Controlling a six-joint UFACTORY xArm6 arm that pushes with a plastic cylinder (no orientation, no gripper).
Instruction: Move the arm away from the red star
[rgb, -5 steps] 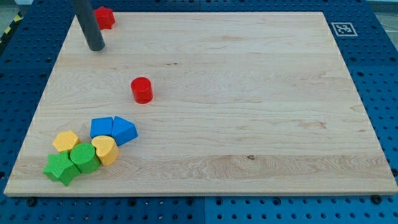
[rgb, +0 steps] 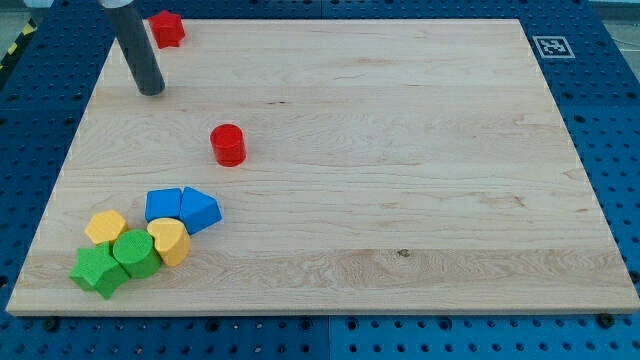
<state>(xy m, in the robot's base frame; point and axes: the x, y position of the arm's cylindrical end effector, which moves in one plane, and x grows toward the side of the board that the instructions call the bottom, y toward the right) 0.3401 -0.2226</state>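
Note:
The red star (rgb: 166, 28) lies at the top left corner of the wooden board (rgb: 400, 150). My tip (rgb: 151, 91) rests on the board below and slightly left of the star, a clear gap apart from it. The dark rod rises from the tip up and to the left, out of the view's top edge.
A red cylinder (rgb: 228, 144) stands right of and below my tip. At the bottom left sit two blue blocks (rgb: 163, 204) (rgb: 199, 209), a yellow hexagon (rgb: 105, 227), a yellow heart (rgb: 170, 240), a green circle (rgb: 134, 252) and a green star (rgb: 96, 271). A marker tag (rgb: 549, 46) is at the top right.
My tip has slid down the view and slightly left, away from the red star. The blocks have not moved.

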